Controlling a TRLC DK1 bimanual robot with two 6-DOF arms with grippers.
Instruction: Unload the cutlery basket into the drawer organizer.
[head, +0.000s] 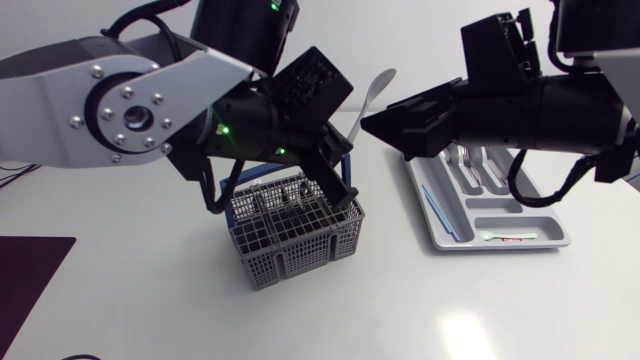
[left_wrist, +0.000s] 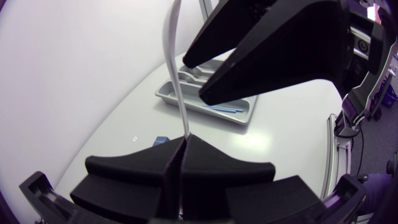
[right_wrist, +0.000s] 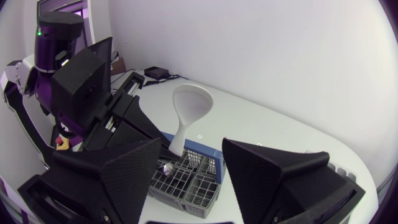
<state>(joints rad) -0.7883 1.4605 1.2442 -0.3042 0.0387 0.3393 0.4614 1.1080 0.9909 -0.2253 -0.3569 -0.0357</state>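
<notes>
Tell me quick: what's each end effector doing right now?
Left end effector: closed on the white spoon, gripping its handle.
Right end effector: open, holding nothing.

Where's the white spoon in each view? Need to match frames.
Head view: the white spoon sticks up at centre, between the two arms, beyond the basket.
Left wrist view: its handle rises from the shut left gripper.
Right wrist view: bowl up, ahead of the open right gripper.
Shared landmark: the left gripper holding it.
</notes>
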